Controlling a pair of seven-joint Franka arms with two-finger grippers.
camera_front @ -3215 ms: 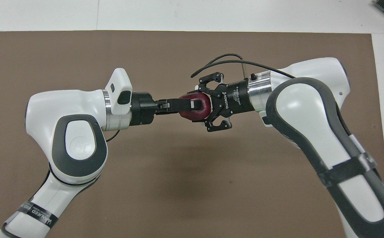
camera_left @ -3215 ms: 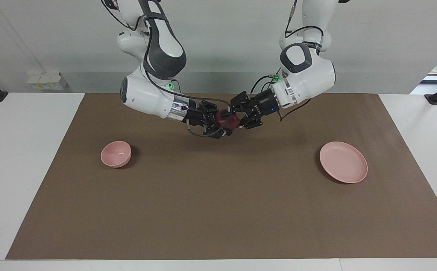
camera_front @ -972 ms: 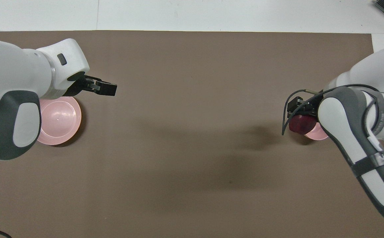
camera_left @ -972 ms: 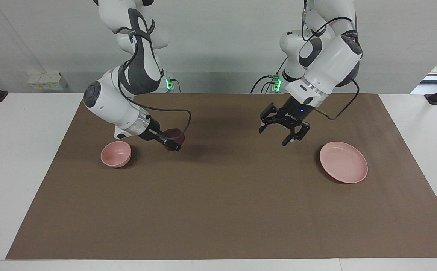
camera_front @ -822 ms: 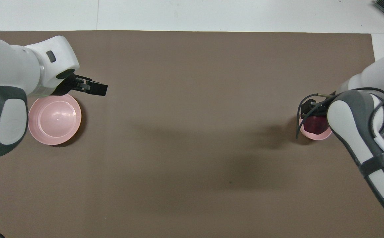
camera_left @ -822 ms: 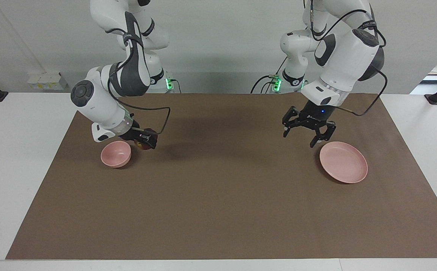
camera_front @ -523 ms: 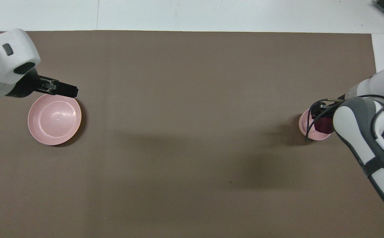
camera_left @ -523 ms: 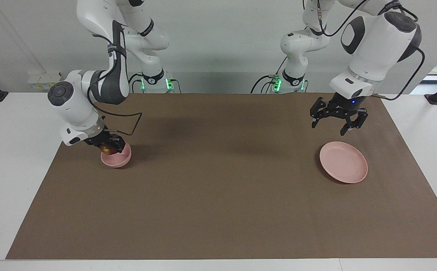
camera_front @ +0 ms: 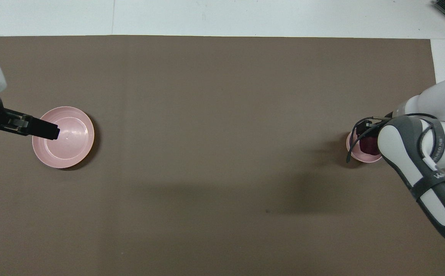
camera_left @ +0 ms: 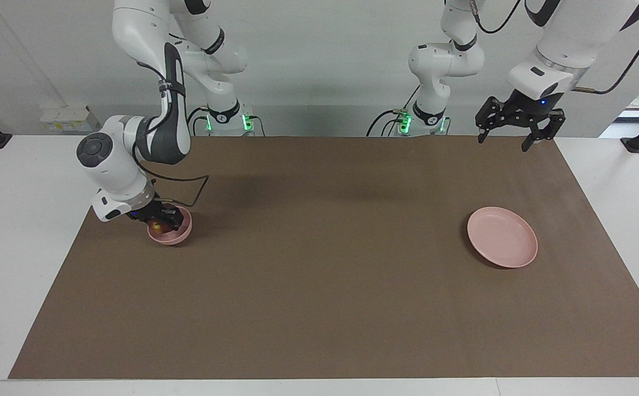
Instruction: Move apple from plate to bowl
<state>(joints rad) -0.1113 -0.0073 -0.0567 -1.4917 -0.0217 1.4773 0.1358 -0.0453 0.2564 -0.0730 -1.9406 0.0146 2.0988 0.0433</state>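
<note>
A white table [camera_left: 33,264] is covered over most of its top by a brown mat [camera_left: 319,297], and on the mat the plate [camera_left: 502,237] and the bowl [camera_left: 172,234] are set well apart, the plate toward the left arm's end, the bowl toward the right arm's end. The right arm [camera_left: 132,159] is bent sharply at the elbow, its forearm brought down steeply so that the wrist is pointed into the bowl. The left arm [camera_left: 567,33] is raised high, with its wrist turned downward. The left gripper [camera_left: 514,127] is held up in the air over the plate; in the overhead view it is seen over the plate's rim [camera_front: 63,138]. Its fingers are spread wide apart and nothing is held between them. The right gripper [camera_left: 160,219] is lowered into the bowl's mouth, and a black cable [camera_left: 187,190] is looped from its wrist. The apple [camera_left: 157,224] is seen inside the bowl, between the right gripper's fingers, with its yellowish patch turned outward; in the overhead view its dark red top [camera_front: 368,145] is partly covered by the arm. The fingers are set against the apple's sides, but whether the apple is clamped or already let go cannot be told.
</note>
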